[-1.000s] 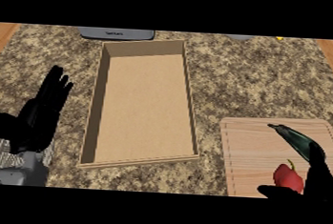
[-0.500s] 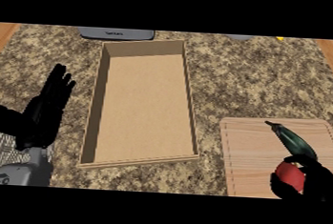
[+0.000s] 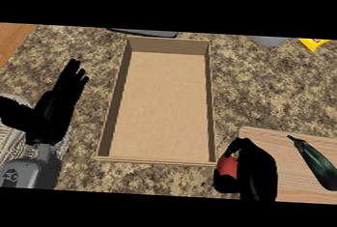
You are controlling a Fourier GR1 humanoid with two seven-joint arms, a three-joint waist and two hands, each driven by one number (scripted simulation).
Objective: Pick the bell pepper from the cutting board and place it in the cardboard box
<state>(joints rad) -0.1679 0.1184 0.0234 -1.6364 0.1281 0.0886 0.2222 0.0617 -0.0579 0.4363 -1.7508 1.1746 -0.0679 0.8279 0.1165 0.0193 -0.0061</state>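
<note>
1. The right hand (image 3: 252,172) has its fingers curled round the red bell pepper (image 3: 228,166), which shows only partly.
2. Hand and pepper sit at the cutting board's (image 3: 282,166) left edge, just beside the cardboard box's (image 3: 109,122) near right corner.
3. A dark green zucchini (image 3: 316,163) lies on the board, to the right.
4. The left hand (image 3: 57,105) rests left of the box, fingers straight and slightly spread.

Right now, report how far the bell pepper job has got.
Done: the bell pepper is off the cutting board, with the right hand curled round it. In hand: the carry, now near the cardboard box's front right corner. Left: putting it inside the box, which holds nothing yet.
</note>
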